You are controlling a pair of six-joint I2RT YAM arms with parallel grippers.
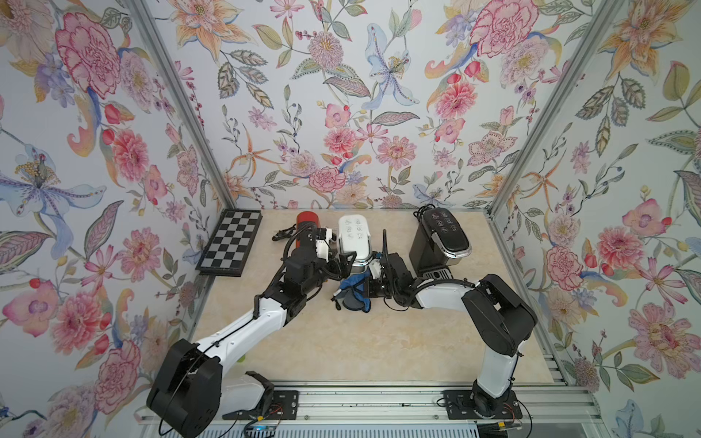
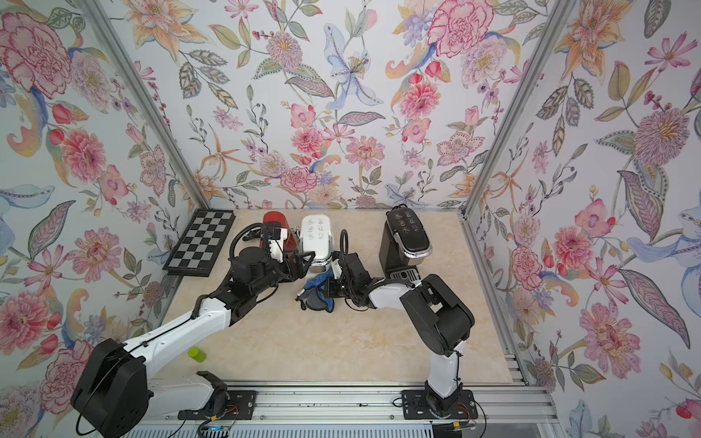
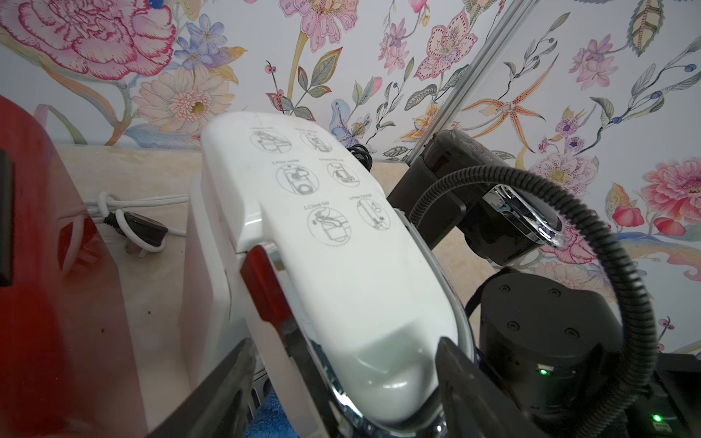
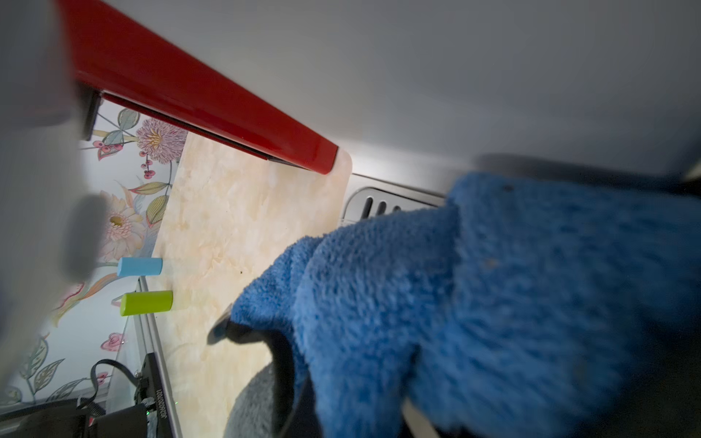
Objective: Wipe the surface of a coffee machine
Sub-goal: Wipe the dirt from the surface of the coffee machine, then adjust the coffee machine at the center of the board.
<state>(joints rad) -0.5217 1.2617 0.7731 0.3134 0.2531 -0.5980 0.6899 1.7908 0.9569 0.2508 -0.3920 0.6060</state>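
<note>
A white coffee machine [image 1: 352, 235] [image 3: 341, 265] stands at the back middle of the table, with printed icons on its lid. My left gripper [image 1: 347, 262] [image 3: 347, 383] is open, and its fingers straddle the front end of the lid. A gap shows beside one finger [image 3: 227, 383]. A blue cloth [image 1: 352, 294] [image 4: 493, 303] with a grey underside is bunched at the foot of the white machine, next to its slotted drip tray [image 4: 379, 206]. My right gripper [image 1: 373, 280] is shut on the blue cloth, which hides its fingertips in the right wrist view.
A red coffee machine [image 1: 307, 223] stands just left of the white one, and a black one [image 1: 442, 242] at the back right. A chessboard [image 1: 231, 242] lies at the back left. A green cylinder [image 2: 197, 354] and a blue cylinder [image 4: 139, 266] lie near the front left edge. Cords [image 1: 282, 233] lie behind the machines.
</note>
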